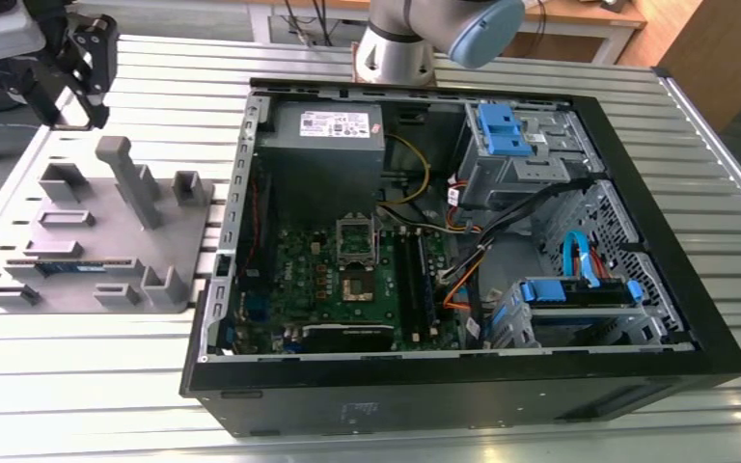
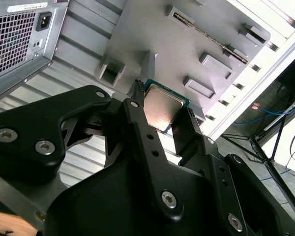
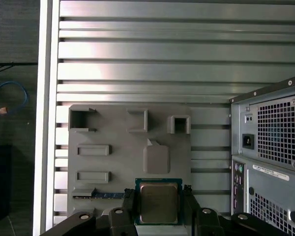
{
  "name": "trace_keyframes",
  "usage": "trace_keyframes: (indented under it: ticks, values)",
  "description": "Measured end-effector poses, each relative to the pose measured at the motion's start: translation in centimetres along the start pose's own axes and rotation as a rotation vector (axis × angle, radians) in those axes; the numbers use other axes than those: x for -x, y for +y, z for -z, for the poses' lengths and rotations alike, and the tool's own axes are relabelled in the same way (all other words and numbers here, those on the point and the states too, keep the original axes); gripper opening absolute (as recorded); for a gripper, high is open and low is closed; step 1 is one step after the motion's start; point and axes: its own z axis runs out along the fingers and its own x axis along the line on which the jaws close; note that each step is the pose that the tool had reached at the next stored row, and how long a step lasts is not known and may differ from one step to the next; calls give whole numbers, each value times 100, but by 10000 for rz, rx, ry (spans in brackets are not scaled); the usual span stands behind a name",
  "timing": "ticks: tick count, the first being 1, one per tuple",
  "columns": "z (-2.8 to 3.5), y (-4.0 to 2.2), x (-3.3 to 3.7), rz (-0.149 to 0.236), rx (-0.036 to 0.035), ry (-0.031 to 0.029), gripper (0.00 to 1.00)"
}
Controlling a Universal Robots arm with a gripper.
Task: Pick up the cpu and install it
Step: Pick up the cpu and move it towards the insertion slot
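The hand [image 3: 158, 197] pinches the cpu [image 3: 158, 205] over the grey tray [image 3: 113, 164], computer case [image 3: 270, 147] alongside

The exterior view looks steeply down on the open computer case [image 1: 474, 395] and, at the exterior view's left, the grey tray [image 1: 113, 236]. Both wrist views sit close behind the gripper [image 3: 159, 192] and chip [image 3: 159, 204]: the first faces straight down on that tray, the second slants across it.
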Motion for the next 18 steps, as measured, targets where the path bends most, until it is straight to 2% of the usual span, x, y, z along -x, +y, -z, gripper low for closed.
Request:
trace_keyframes:
  ticks: [12, 18]
  values:
    - [-1, 0, 77, 0, 0, 0, 47]
    - [-2, 1, 140, -1, 1, 0, 47]
